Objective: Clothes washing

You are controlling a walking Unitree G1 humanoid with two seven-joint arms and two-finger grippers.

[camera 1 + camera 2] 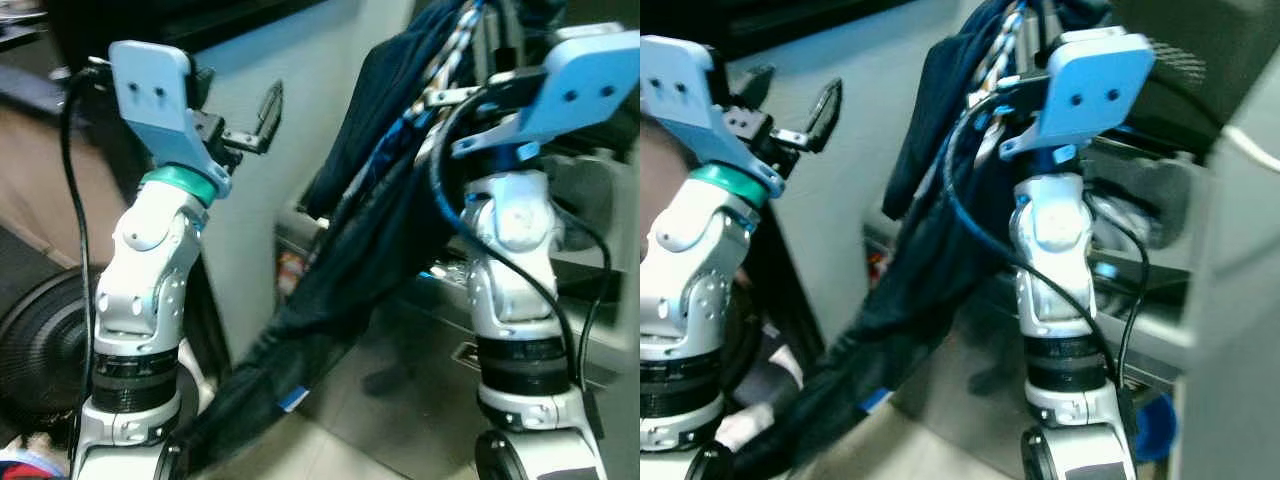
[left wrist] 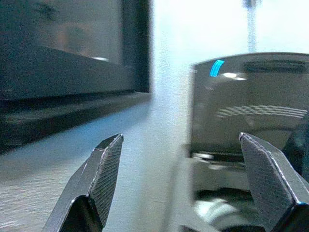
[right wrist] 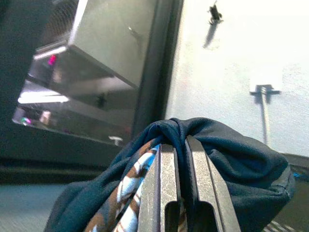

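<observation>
R gripper (image 3: 181, 188) pinches dark garment (image 1: 370, 250) up high, prob to clear floor en route to washer; L gripper (image 2: 193, 183) spread, empty.

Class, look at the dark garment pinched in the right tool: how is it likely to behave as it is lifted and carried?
The dark garment is probably floppy: it drapes in a long sagging fold from the right tool down towards the floor. It seems light, since a narrow pinch holds it. The trailing end may drag or snag.
</observation>
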